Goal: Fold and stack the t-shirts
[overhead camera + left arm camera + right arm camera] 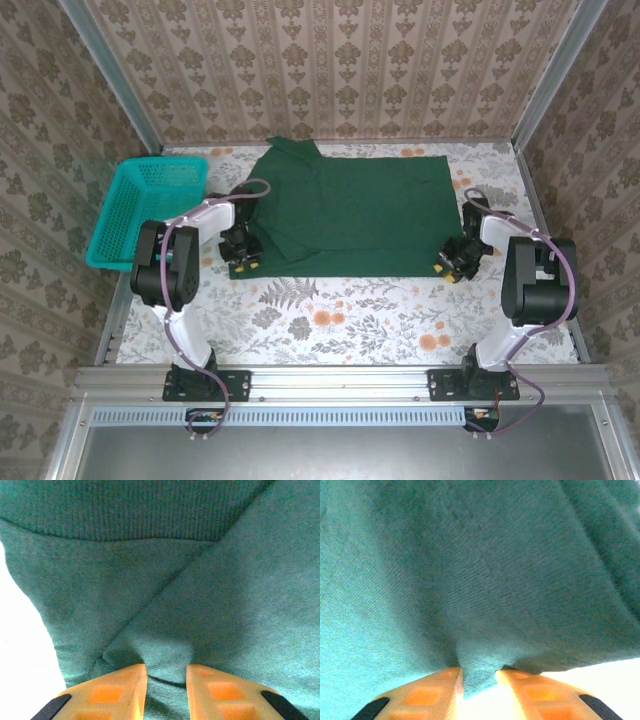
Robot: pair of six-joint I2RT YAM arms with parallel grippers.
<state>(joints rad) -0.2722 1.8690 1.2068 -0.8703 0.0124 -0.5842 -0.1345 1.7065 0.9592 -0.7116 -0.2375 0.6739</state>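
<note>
Here the shirt (350,210) lies spread on the table (350,320), a broad dark green sheet across its far half, mostly flat. One sleeve pokes out at the far left corner. I stand at its near edge with one arm at each end.

My left gripper (243,262) sits at the near left corner of the shirt. In my left wrist view the gripper (166,672) has drawn nearly together, and the shirt (200,580) lies loose beneath the orange fingers (120,690). Creases fan up from the fingertips, and a ribbed band crosses the cloth above.

My right gripper (450,268) sits at the near right corner. In my right wrist view this gripper (479,675) is narrowed the same way, with the shirt (470,580) lying loose beneath its fingers (432,690). The cloth's edge hangs just beside the tips, over the pale table.

The two grippers are well apart, with the whole near edge of the shirt between them. The basket (150,205) rests at the table's left edge, near my left arm, apart from the shirt.
</note>
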